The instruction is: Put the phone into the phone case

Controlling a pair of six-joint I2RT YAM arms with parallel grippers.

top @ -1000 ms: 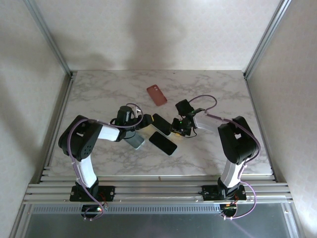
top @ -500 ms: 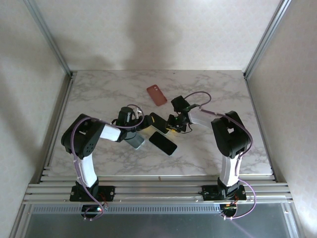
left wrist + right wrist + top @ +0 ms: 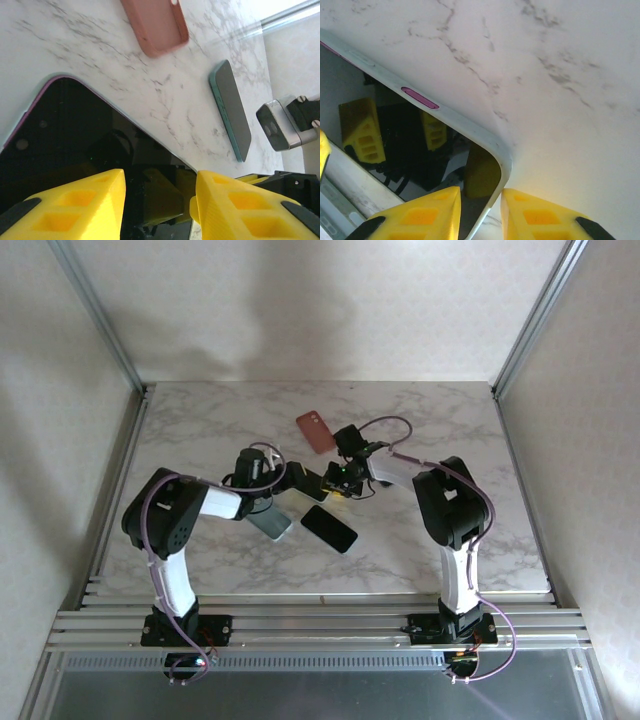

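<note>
**Near edge, top external view.** On the marble table [image 3: 430, 560], closest to your arm bases, a dark phone [image 3: 329, 529] lies flat and on a slant. It shows a pale edge [image 3: 231, 110]. Just to its left, a grey-green flat object [image 3: 272, 524] sits partly under your left forearm. Whether it is a phone or a case cannot be told.

**Centre of the table.** Your two grippers meet nose to nose over the task's phone [image 3: 312, 481]. Your left gripper [image 3: 291, 480] reaches it from the left and your right gripper [image 3: 338, 478] from the right.

**Left wrist view.** Your yellow fingers [image 3: 80, 200] stand apart. The phone's dark glass, edged in lilac, lies between them and mirrors them. Whether the pads touch the glass cannot be told.

**Right wrist view.** Your fingers [image 3: 420, 215] are drawn close, leaving a slim gap. The phone's pale rounded corner runs into that gap, and a magenta side button [image 3: 420, 97] shows on its edge. You cannot tell from here whether the fingers clamp the corner.

**Far side.** The pink phone case [image 3: 317, 431] lies flat on the marble just beyond the grippers. Its camera cut-out is at the far end, and the case lies apart from the phone.
</note>
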